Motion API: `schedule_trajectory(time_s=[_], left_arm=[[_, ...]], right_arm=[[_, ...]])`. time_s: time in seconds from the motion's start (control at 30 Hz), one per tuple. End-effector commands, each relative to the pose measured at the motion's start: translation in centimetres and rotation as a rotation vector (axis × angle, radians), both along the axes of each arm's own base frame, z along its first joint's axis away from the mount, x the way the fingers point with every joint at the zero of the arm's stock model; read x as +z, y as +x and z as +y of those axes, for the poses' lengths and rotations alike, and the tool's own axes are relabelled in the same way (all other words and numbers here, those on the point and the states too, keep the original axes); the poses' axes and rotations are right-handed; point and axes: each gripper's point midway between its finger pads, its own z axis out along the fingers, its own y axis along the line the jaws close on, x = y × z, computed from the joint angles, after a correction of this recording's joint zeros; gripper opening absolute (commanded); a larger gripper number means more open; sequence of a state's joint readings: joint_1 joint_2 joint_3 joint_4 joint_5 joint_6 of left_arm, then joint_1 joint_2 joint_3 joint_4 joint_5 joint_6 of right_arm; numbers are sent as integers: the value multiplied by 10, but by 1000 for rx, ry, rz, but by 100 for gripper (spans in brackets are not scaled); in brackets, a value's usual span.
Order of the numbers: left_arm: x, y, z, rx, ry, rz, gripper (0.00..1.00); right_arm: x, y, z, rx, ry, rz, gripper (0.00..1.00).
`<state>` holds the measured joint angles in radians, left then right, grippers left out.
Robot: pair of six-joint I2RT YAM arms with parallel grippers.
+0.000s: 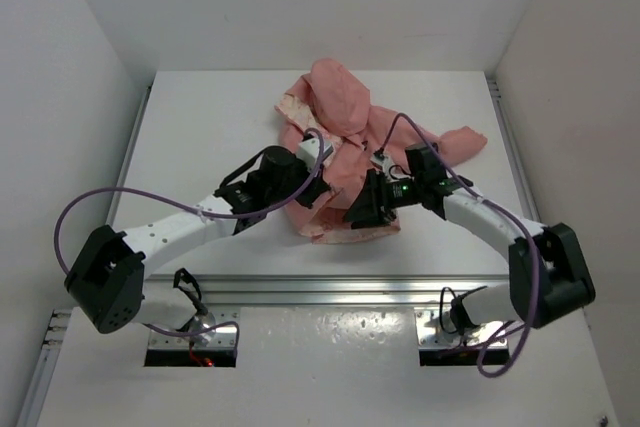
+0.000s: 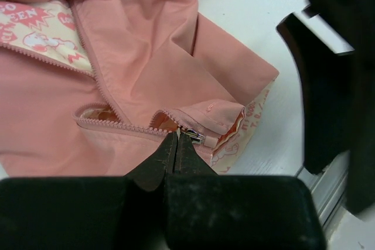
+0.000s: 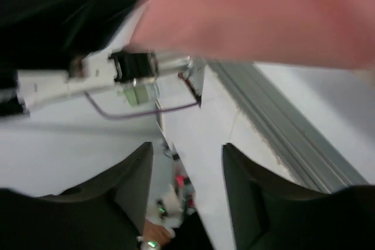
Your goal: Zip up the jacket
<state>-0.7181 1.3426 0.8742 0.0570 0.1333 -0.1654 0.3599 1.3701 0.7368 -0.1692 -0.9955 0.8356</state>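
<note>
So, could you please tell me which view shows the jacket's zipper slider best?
Left wrist: the zipper slider sits sharp beside the left pincer. Top external: too small to see; right wrist shows only blurred pink fabric.

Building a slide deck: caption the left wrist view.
Left pincer, shut, meets the zipper slider at the pink jacket lower hem.

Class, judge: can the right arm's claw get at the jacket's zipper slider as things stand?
Probably not: the left claw is pinched shut on the salmon-pink fabric jacket right beside the small metal zipper slider, crowding it.
</note>
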Motion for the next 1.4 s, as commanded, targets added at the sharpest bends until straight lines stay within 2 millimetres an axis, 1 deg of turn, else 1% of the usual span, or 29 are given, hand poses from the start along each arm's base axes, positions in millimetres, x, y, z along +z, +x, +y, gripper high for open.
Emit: schedule_trajectory(time_s=[0.0,0.03,0.07,0.1,0.13,0.17,0.2,0.27,0.3,0.47,0.5,0.53,0.57,0.6,0.63,0.67,0.7,0.8,0.87,0.93,0.97,1.0,1.07,1.1,1.13,1.23,1.3,1.33,1.37], left_arm=[[28,14,3,53,-75,-20,0],[33,13,4,53,-84,-31,0],[33,13,4,53,-84,-31,0],[34,13,8,62,-86,-33,0],[32,12,9,62,-80,-27,0],[31,9,10,47,-76,-32,0],[30,7,12,43,-69,-39,0],[31,5,12,30,-70,-53,0],[28,4,11,15,-65,-59,0],[23,1,6,-21,-74,-63,0],[23,1,6,-21,-74,-63,0],[19,2,6,-25,-60,-64,0],[19,0,5,-34,-63,-62,0],[16,1,5,-38,-51,-62,0],[17,2,4,-41,-51,-76,0],[18,2,4,-41,-51,-76,0],[18,5,7,-32,-51,-76,0],[13,2,3,-62,-59,-68,0],[10,-2,1,-83,-65,-62,0],[4,-4,-1,-104,-59,-58,0],[-5,-10,-3,-132,-55,-33,0],[-2,-10,-5,-144,-66,-41,0],[-7,-14,-8,-171,-71,-28,0],[-15,-13,-11,-179,-64,-12,0],[-20,-13,-11,-179,-58,-3,0],[-29,-16,-18,-211,-68,27,0],[-26,-22,-28,-266,-92,25,0],[-34,-23,-30,-279,-85,48,0],[-37,-28,-36,-316,-80,36,0]], right_arm=[[-37,35,-19,-205,-81,164,49],[-47,42,-29,-249,-132,160,33],[-53,48,-38,-274,-178,147,24],[-77,46,-60,-305,-342,140,16],[-75,53,-64,-301,-387,106,10],[-79,49,-74,-279,-451,107,4],[-86,57,-84,-284,-526,63,2],[-93,60,-93,-231,-614,17,0],[-100,66,-105,-258,-695,-2,0],[-108,88,-95,-196,-776,-79,0],[-117,84,-97,-171,-840,-55,0],[-118,93,-104,-183,-912,-81,0],[-134,92,-108,-163,-980,-51,0],[-132,87,-106,-124,-1038,-42,0],[-129,102,-113,-159,-1109,-66,0],[-142,99,-115,-130,-1141,-15,0],[-136,107,-113,-145,-1134,-9,0],[-142,125,-111,-180,-1121,-62,0],[-148,136,-118,-198,-1139,-55,0],[-149,168,-124,-246,-1133,-42,0],[-142,187,-120,-269,-1115,-76,0],[-157,193,-122,-268,-1120,-49,0],[-138,238,-122,-342,-1057,-116,0],[-146,245,-123,-344,-1056,-101,0],[-137,269,-121,-376,-1028,-142,0],[-134,297,-116,-385,-1004,-221,0],[-138,309,-113,-386,-986,-240,0],[-142,317,-107,-387,-954,-242,0],[-136,338,-98,-412,-889,-315,0]])
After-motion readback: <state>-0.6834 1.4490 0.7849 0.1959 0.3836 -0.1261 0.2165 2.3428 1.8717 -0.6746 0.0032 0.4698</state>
